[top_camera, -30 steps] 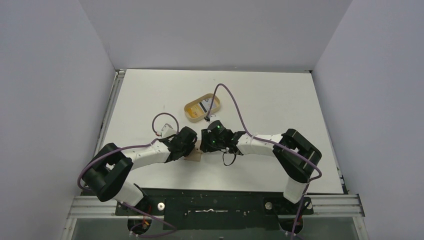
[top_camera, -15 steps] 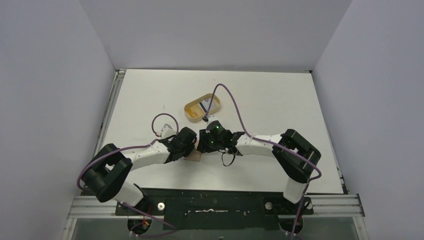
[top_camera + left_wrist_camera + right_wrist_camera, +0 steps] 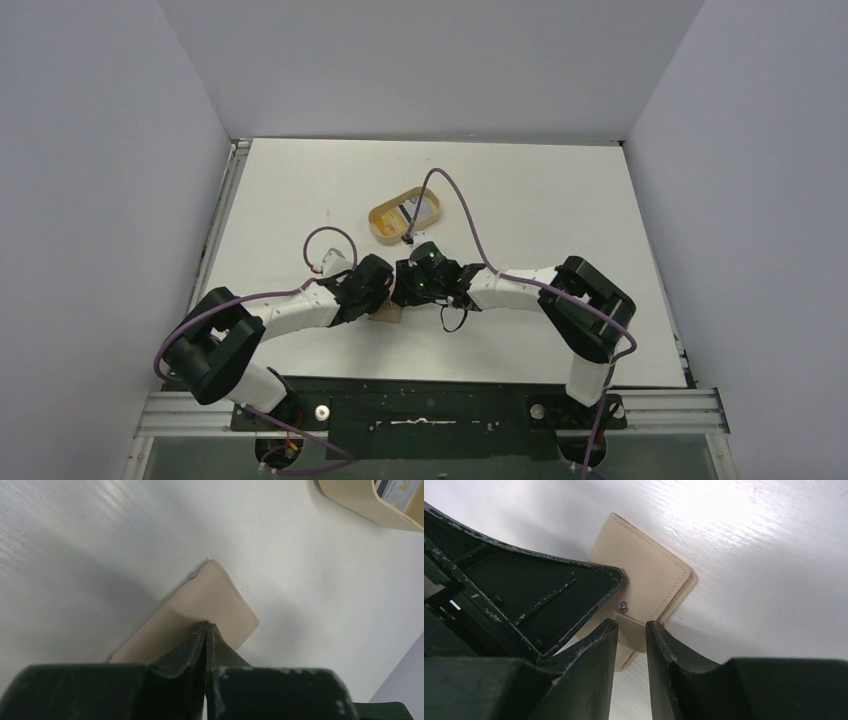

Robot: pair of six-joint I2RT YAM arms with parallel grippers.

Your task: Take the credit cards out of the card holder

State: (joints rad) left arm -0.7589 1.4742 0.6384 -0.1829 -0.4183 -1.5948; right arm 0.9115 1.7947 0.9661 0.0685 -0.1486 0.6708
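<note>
The tan card holder (image 3: 212, 597) lies folded flat on the white table, also visible as the card holder (image 3: 646, 572) and, in part, under the arms as the card holder (image 3: 388, 314). My left gripper (image 3: 206, 626) is shut, its tips pressing down on the holder's top. My right gripper (image 3: 631, 630) is open, with one finger on each side of the holder's snap tab (image 3: 630, 625) and a gap between them. A yellow credit card and whitish ones lie in the oval tray. No card shows at the holder.
The oval tan wooden tray (image 3: 385, 222) stands just beyond the grippers and shows at the top right of the left wrist view as the tray (image 3: 350, 500). The left gripper's black body (image 3: 524, 590) sits close beside my right fingers. Purple cables loop above both wrists.
My right arm has crept slightly left toward the left gripper. The left gripper and the card holder have stayed put.
</note>
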